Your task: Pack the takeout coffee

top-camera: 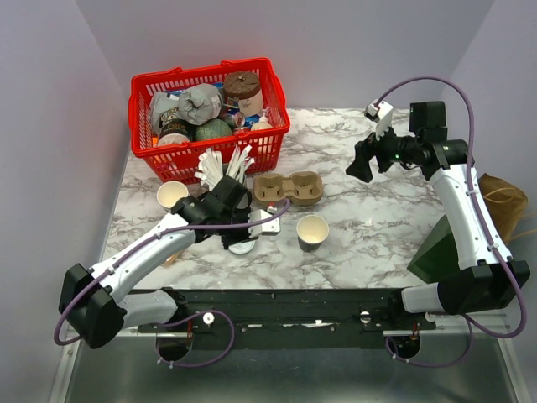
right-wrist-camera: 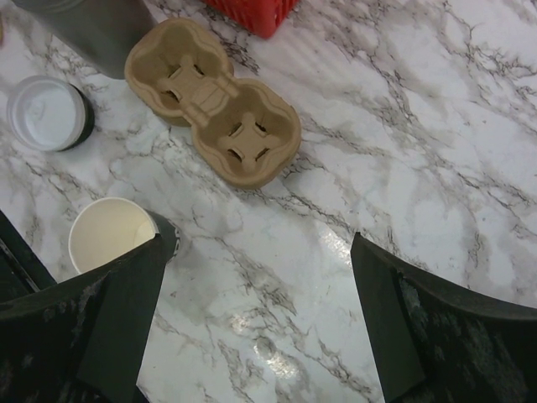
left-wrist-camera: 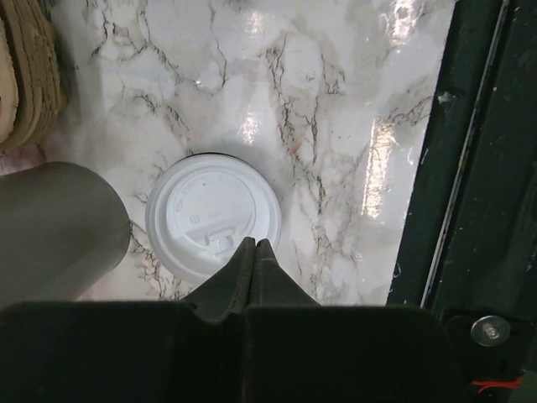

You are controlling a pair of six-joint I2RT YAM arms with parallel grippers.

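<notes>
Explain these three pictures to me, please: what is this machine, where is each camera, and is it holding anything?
Two robot arms are bolted to the edge of a marble table. One picture looks down from above. The other two come from a camera on each wrist, so you see that arm's own fingers. On the table are a filled red basket, a cardboard cup carrier, an open paper cup and a white lid. The left gripper is shut, its tips over the lid's edge, holding nothing. The right gripper hangs open above the table, empty.
</notes>
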